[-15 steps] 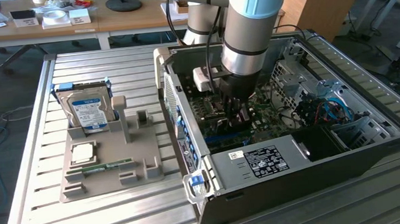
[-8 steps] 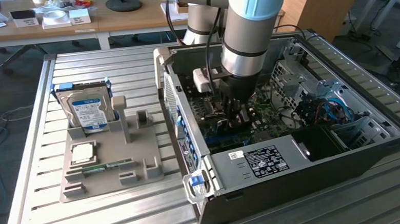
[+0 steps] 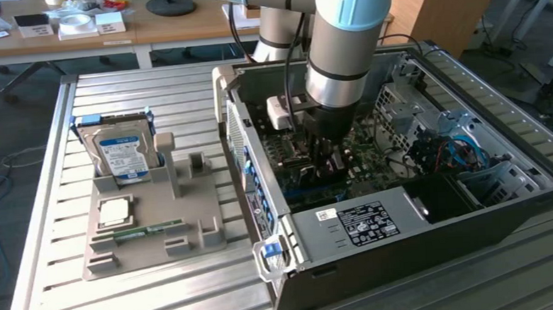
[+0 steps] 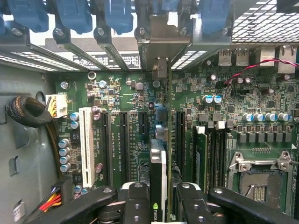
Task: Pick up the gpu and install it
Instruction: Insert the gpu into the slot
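Inside the computer case (image 3: 506, 207), jaws clamped on gpu (image 4: 158, 163) — motherboard (image 4: 121, 93) below, blue latches (image 4: 117, 14) beyond

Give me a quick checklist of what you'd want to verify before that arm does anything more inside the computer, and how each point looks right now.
1. The gpu is held: ok. The gripper is shut on it, a finger on each side.
2. Card is inside the computer case: ok. The arm reaches down over the motherboard.
3. Card stands on edge, running along the slots: ok, as seen in the wrist view.
4. Card seated fully in a slot: cannot tell; its lower edge is hidden.
5. Bracket meets the rear opening of the case: cannot tell.
6. Hard drive and other parts in the grey holder are out of the way: ok, outside the case.
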`<state>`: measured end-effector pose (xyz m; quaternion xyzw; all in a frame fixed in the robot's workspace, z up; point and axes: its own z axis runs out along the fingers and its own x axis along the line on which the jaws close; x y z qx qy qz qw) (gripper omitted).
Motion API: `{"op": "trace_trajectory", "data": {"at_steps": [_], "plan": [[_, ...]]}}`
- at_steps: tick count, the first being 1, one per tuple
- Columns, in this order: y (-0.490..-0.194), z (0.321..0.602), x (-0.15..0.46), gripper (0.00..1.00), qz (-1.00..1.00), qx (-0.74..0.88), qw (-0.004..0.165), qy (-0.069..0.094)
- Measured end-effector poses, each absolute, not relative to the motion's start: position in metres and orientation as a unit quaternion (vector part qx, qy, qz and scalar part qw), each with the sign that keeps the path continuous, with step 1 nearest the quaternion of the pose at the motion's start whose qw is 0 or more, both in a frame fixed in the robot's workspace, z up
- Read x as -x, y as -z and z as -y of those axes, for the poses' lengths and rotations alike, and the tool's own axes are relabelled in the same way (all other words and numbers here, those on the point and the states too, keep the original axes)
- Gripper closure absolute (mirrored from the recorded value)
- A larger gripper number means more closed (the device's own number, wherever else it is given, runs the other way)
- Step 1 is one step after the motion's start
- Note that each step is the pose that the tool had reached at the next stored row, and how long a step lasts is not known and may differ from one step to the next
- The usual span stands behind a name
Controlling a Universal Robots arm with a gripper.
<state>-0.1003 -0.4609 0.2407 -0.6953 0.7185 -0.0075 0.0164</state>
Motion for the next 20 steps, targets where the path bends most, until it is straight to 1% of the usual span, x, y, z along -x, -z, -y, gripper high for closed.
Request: {"op": "trace_trajectory", "data": {"at_steps": [20], "plan": [[-0.2373,0.4609,0.1004,0.73,-0.719,0.695,0.017,0.007]]}}
